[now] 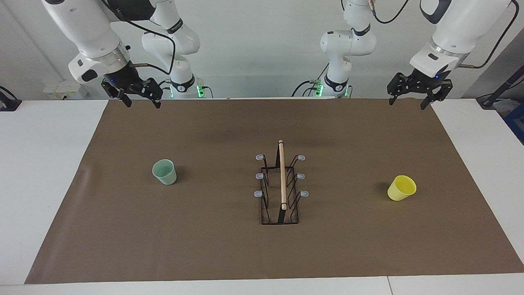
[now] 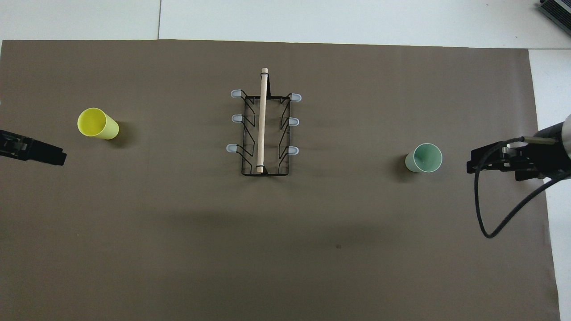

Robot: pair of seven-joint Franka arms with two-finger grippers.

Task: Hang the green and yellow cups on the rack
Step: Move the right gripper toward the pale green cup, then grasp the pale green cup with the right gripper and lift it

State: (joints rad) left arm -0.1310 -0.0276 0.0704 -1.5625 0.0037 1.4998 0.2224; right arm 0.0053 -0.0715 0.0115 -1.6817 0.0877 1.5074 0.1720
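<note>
The right gripper (image 1: 142,99) hangs in the air with its fingers spread and nothing between them, over the brown mat (image 1: 213,250) about midway between front and back, toward the right arm's end of the table from the rack (image 1: 280,192). In the overhead view the same gripper (image 2: 479,164) shows just past the green cup (image 2: 424,158), on the side away from the rack. The left gripper (image 1: 410,99) is also up in the air, fingers parted and empty, over the mat about midway between front and back, toward the left arm's end; from overhead only its dark tip (image 2: 52,156) shows.

The green cup (image 1: 164,172) stands upright on the mat, mouth up, well apart from the rack toward the right arm's end. The yellow cup (image 1: 401,188) sits on the mat well apart from the rack toward the left arm's end, upright, mouth up.

The rack stands at the middle of the mat, its wooden rod (image 1: 282,174) running away from the robots, and all six grey-tipped pegs are bare
</note>
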